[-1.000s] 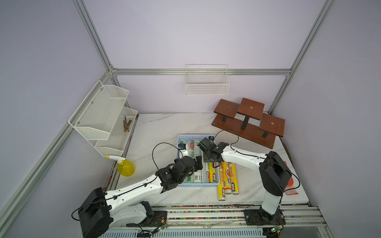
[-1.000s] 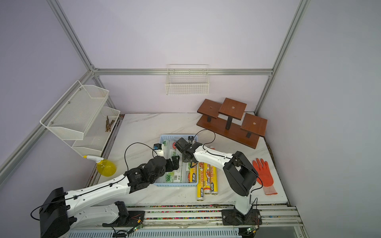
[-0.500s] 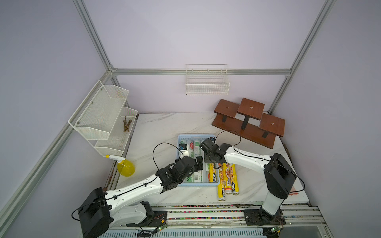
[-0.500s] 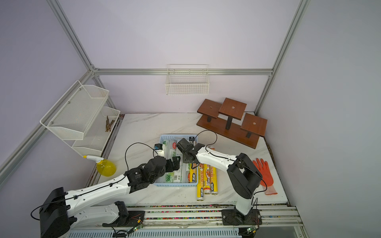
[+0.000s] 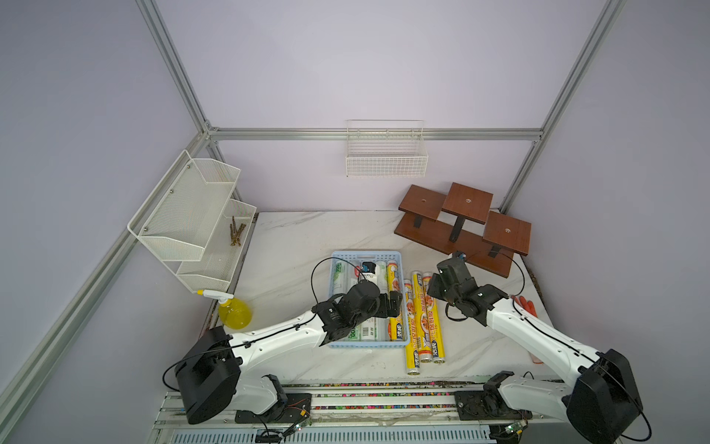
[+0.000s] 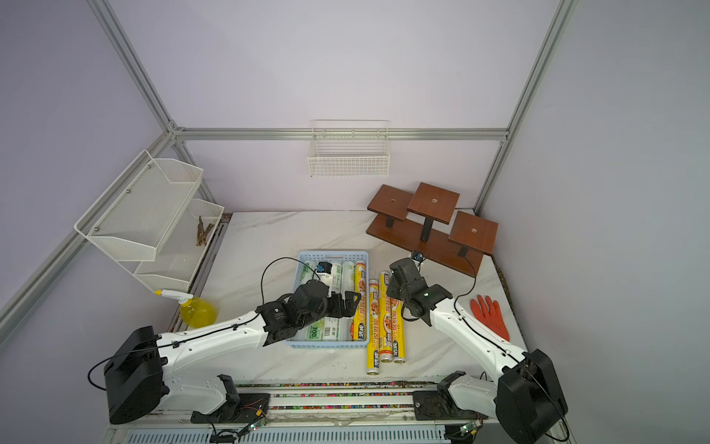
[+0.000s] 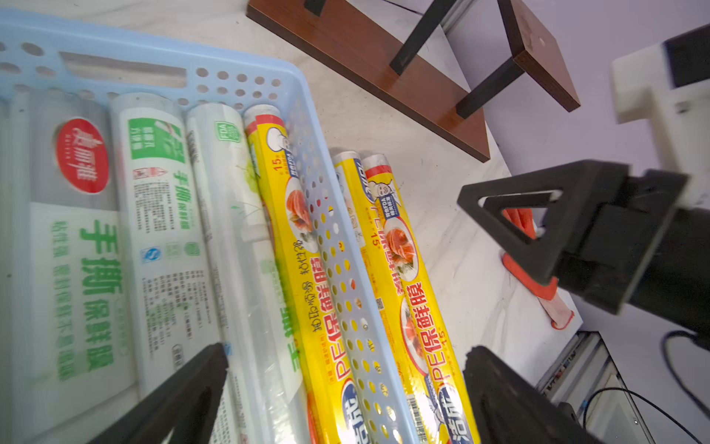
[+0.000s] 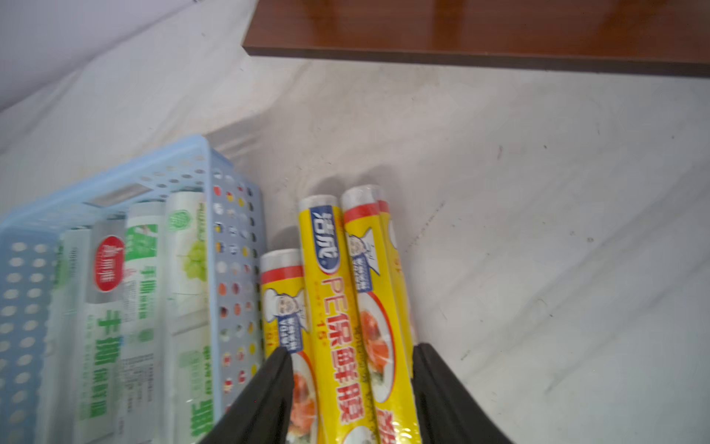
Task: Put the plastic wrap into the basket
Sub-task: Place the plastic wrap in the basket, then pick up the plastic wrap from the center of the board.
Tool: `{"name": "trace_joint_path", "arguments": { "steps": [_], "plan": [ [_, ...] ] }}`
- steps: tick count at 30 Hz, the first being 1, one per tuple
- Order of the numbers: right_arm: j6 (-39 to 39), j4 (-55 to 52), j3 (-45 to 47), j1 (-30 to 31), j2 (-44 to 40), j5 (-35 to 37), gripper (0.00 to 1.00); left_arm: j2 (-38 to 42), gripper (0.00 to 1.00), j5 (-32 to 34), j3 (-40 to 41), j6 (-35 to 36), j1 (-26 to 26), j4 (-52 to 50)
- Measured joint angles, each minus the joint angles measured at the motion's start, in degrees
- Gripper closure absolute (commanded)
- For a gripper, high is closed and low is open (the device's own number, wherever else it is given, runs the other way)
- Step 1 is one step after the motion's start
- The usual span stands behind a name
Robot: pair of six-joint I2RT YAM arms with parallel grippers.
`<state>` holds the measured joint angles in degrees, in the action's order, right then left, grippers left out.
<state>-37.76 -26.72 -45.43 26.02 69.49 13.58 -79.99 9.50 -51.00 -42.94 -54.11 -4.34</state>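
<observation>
Yellow rolls (image 5: pixel 422 319) are lying on the bench (image 5: pixel 299 246) at three o'clock of the basket (image 5: pixel 367 254), and the right end effector (image 8: pixel 351 350), having swung off the basket, is opening astride them, likely for the next pick, while the left end effector (image 7: pixel 345 350) is hovering open over it.

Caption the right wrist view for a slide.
Right gripper, jaws apart, above three yellow plastic-wrap rolls lying on the table beside the blue basket holding white rolls.
</observation>
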Motion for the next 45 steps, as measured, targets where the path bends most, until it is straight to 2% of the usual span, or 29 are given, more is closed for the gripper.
{"name": "trace_joint_path", "arguments": {
  "steps": [6, 12, 18, 24, 33, 45],
  "plan": [
    [4.2, 1.5, 3.8, -5.5, 1.7, -8.8, 0.43, -8.0, 0.00, -3.8, -7.7, 1.9, -1.9, -2.3],
    [7.0, 2.3, 4.4, -6.1, 6.6, -12.3, 0.44, -12.3, 0.00, -4.9, -12.6, 3.1, -3.8, -5.4],
    [9.6, 2.3, 4.3, -6.1, 11.2, -14.8, 0.44, -13.7, 0.00, -5.0, -13.5, 3.1, -4.6, -7.0],
    [11.0, 1.4, 3.6, -6.1, 15.1, -13.9, 0.46, -14.8, 0.00, -5.0, -13.5, 3.1, -4.8, -7.7],
    [11.5, -0.4, 2.1, -6.1, 16.8, -11.5, 0.42, -14.9, 0.00, -4.5, -14.8, 3.1, -4.9, -8.1],
    [10.4, -3.6, 0.2, -3.7, 19.0, -6.5, 0.50, -13.1, 0.00, 1.0, -12.4, 1.6, -4.9, -7.5]
  ]
}}
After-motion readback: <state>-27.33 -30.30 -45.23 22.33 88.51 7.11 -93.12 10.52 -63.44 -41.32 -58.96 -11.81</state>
